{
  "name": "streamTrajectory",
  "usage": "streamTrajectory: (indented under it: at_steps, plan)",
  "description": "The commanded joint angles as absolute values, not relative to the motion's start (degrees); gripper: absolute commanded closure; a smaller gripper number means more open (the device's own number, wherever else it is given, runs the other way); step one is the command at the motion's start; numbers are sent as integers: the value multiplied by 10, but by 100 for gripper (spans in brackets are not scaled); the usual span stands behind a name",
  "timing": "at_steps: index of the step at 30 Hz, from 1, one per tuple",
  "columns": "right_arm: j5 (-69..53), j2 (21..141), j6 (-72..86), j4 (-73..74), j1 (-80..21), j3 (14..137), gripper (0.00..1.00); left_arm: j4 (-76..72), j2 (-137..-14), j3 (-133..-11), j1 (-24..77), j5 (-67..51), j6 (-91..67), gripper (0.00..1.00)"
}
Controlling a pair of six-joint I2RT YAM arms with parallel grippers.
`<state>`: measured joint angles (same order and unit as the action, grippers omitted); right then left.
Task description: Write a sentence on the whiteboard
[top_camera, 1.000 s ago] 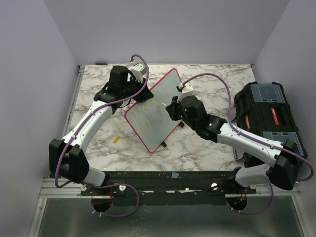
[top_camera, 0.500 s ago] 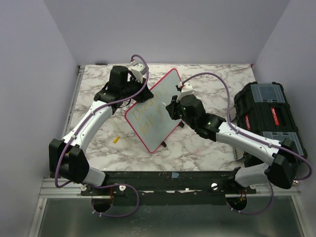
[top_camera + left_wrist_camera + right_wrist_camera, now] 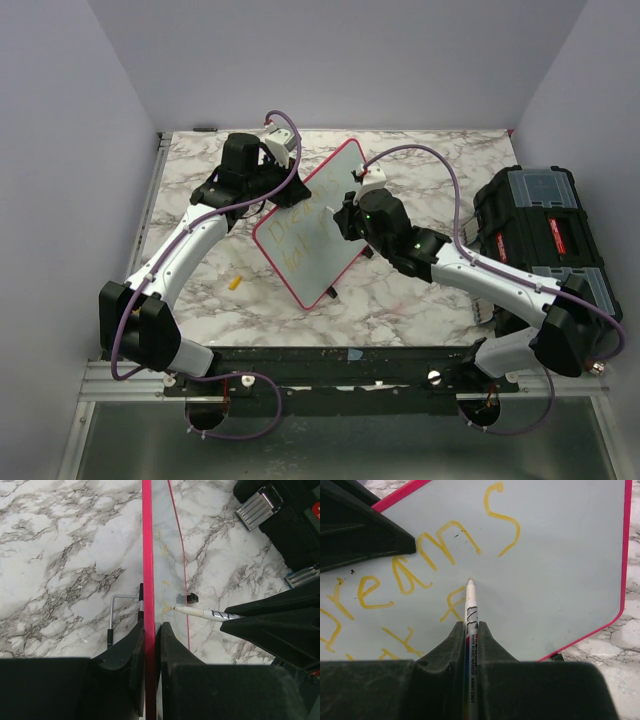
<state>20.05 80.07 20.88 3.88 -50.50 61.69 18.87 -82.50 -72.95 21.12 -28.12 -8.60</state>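
Right now the whiteboard (image 3: 330, 175) stands up on its edge, slanted, in the middle of the marble worktop (image 3: 400, 310). It has a thin red-pink rim. On its white face is the sentence (image 3: 303, 238), in yellow letters. The top line reads "Dreams". More yellow letters sit under it, but they are hard to read.

A marker (image 3: 471, 611) touches the board with its tip, just under the "m" and beside a letter like an "f". The right tool (image 3: 470, 630) is clamped on that marker, one finger on each side. The left tool (image 3: 150, 630) is clamped on the board's rim, at its top left edge.

A thin metal stand (image 3: 110, 620) sticks out from the back of the board. A small yellow thing (image 3: 235, 283) lies on the worktop, left of the board. A black toolbox (image 3: 540, 235) sits well to the right of the board.
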Motion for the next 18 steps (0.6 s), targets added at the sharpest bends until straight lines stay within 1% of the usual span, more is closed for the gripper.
streamTrajectory:
  at_steps: [1, 18]
  plan:
    - [191, 806, 207, 26, -501, 621, 99, 212, -834, -707, 224, -264, -13, 100]
    - [163, 795, 231, 31, -501, 578, 99, 212, -832, -706, 224, -263, -13, 100]
